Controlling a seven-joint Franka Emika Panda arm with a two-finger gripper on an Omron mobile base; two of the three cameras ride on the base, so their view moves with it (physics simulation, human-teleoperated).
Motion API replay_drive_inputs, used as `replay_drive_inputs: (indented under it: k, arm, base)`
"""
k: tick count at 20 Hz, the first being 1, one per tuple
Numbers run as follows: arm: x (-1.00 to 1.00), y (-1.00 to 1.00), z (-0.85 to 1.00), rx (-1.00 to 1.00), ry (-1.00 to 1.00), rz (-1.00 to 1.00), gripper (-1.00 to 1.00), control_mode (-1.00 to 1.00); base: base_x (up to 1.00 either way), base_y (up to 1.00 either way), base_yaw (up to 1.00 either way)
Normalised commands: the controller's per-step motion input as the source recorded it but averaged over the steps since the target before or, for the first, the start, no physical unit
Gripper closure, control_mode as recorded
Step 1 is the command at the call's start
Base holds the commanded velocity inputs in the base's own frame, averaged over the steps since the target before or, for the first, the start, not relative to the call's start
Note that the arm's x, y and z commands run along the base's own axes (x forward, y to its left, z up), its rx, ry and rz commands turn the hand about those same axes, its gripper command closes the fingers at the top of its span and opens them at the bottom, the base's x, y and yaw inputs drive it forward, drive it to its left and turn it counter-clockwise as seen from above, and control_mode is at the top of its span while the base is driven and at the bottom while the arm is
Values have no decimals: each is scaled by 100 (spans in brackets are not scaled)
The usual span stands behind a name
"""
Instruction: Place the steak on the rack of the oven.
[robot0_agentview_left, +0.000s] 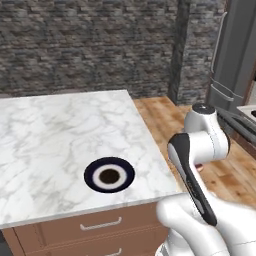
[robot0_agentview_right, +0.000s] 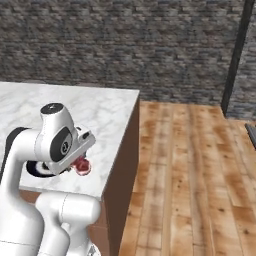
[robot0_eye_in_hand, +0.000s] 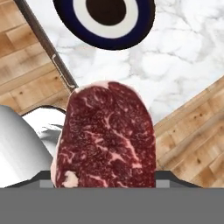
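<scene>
The steak (robot0_eye_in_hand: 107, 140) is a red-brown slab with a pale fat edge. It fills the middle of the hand view, hanging over the corner of the marble counter (robot0_eye_in_hand: 175, 61). My gripper (robot0_agentview_right: 78, 157) is shut on it, and the meat hides the fingertips. In the right base view the steak (robot0_agentview_right: 82, 165) shows as a red lump under the hand, above the counter's near right corner. A sliver of the steak (robot0_agentview_left: 200, 168) peeks out beside the arm in the left base view. The oven is partly in view at the right edge of the left base view.
A round dark plate (robot0_agentview_left: 109, 175) with a white ring around a dark brown centre lies near the front edge of the marble island (robot0_agentview_left: 60, 130), just beyond the steak. Drawers (robot0_agentview_left: 100, 225) run below the top. Wooden floor (robot0_agentview_right: 190, 165) spreads to the right. A tall grey appliance (robot0_agentview_left: 230, 55) stands at far right.
</scene>
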Motion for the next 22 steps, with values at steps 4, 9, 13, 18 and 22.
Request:
replay_drive_inputs:
  k: [4, 9, 13, 18, 22]
  arm:
    - [0, 0, 0, 0, 0, 0, 100, 100]
    - [0, 0, 0, 0, 0, 0, 100, 100]
    - [0, 0, 0, 0, 0, 0, 100, 100]
    - [0, 0, 0, 0, 0, 0, 100, 100]
    - [0, 0, 0, 0, 0, 0, 100, 100]
  base:
    - [-11, -100, -9]
    - [-18, -99, -19]
    - [10, -47, -43]
    - [56, -13, -50]
    - [74, -38, -34]
